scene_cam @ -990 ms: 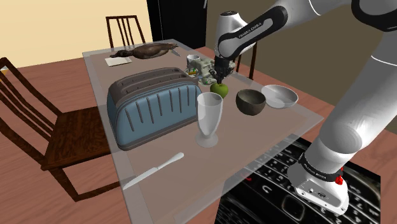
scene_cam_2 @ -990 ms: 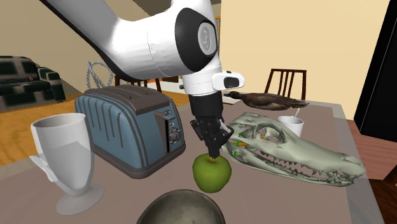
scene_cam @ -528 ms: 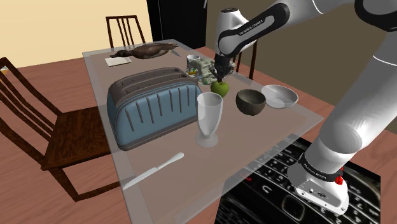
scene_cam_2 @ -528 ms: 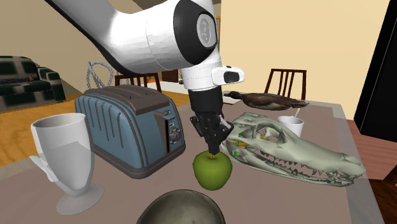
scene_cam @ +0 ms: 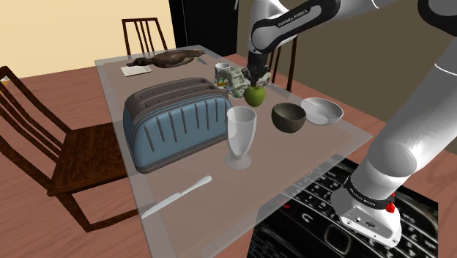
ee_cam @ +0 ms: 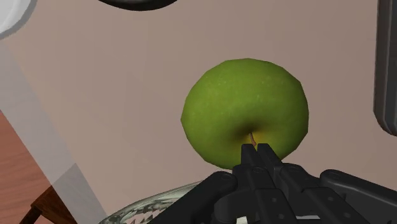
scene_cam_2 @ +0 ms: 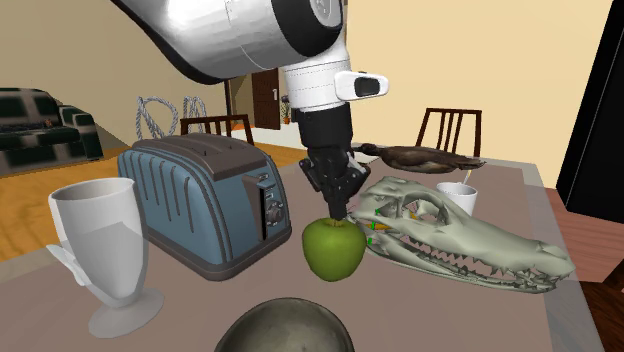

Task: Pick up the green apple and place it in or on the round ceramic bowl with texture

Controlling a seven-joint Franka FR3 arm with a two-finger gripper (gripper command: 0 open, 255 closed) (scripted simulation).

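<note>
In the second exterior view, the glass (scene_cam_2: 105, 255) stands well to the left of the pincer (scene_cam_2: 338, 208). The toaster (scene_cam_2: 205, 200) sits between the two, near the pincer. The pincer points straight down, its fingers (ee_cam: 247, 163) closed together on the stem at the top of the apple (scene_cam_2: 334, 250), which hangs right beneath the fingertips. Just right of the pincer lies the skull (scene_cam_2: 450, 235), its near end close beside the apple. Further right and back are a cup (scene_cam_2: 458, 194) and a duck (scene_cam_2: 425, 157). The dark bowl (scene_cam_2: 285, 325) is toward the camera from the pincer, apart from the apple. In the shoulder view it stands near the pincer's right, with a white bowl (scene_cam: 323, 111) just past it.
</note>
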